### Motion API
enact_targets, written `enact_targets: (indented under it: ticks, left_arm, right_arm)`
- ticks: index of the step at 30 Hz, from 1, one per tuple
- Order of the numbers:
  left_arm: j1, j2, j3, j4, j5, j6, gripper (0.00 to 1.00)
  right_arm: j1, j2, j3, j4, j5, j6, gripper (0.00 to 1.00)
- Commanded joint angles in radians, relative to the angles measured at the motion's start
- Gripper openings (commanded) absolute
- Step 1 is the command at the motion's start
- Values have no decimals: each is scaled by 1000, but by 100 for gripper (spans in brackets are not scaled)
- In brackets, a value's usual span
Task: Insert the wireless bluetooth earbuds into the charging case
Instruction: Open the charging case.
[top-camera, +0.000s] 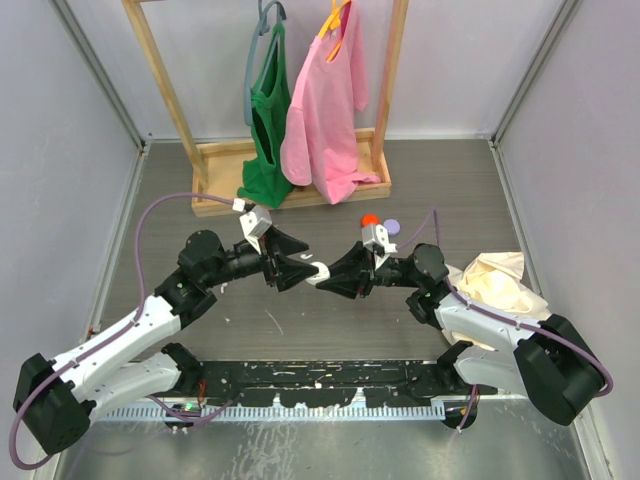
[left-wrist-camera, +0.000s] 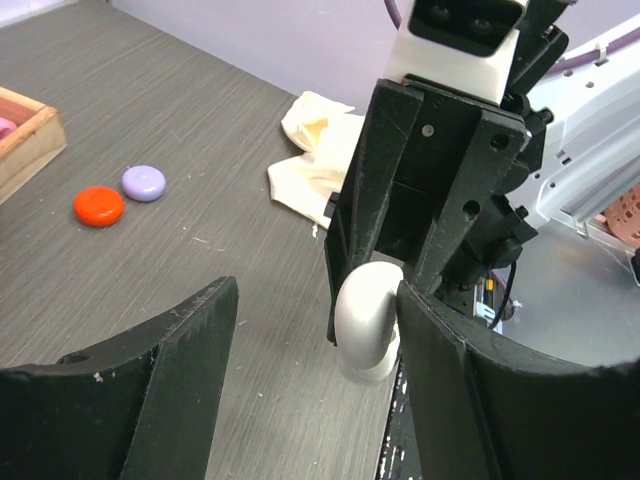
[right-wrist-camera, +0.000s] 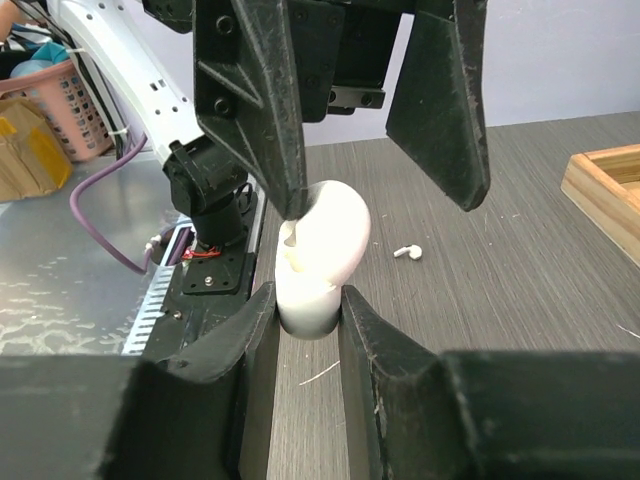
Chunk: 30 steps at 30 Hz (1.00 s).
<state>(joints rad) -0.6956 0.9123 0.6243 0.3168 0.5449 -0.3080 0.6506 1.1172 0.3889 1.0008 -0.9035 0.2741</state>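
Note:
The white charging case (right-wrist-camera: 318, 250) hangs above the table with its lid swung open, and my right gripper (right-wrist-camera: 307, 300) is shut on its lower body. My left gripper (left-wrist-camera: 318, 300) is open and straddles the case (left-wrist-camera: 367, 320) from the opposite side. One of its fingers (right-wrist-camera: 262, 110) reaches down to the open mouth of the case, and the lid rests against that finger's inner face. One small pale earbud (right-wrist-camera: 405, 252) lies on the table beyond the case. Another earbud lies on the table by my left gripper. From above, both grippers meet at the table's middle (top-camera: 318, 274).
A red disc (top-camera: 370, 220) and a lavender disc (top-camera: 391, 226) lie just behind the right gripper. A crumpled cream cloth (top-camera: 495, 282) sits at the right. A wooden rack base (top-camera: 215, 160) with green and pink garments stands at the back.

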Motion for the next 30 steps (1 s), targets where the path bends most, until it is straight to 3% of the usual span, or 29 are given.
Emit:
enact_targets:
  ticks: [1,13,19,26,30]
  left_arm:
    - [9,16,38,-10,-98,2,66]
    - [11,31,48,-39,-131,-7,69]
    - [12,11,75,-120,-173,3,75]
    - [12,-20,101,-316,-338,-13,79]
    - [12,-35,132,-487,-506,-48,81]
  right_arm:
    - [14,-18,11,65,-61,-22,1]
    - [14,-2,11,40,-47,-42,1]
    - [14,-10,-12,-26,52,-138,1]
    - [14,4,-73,-1,147,-228,1]
    - [13,36,-112,78,203,-250,1]
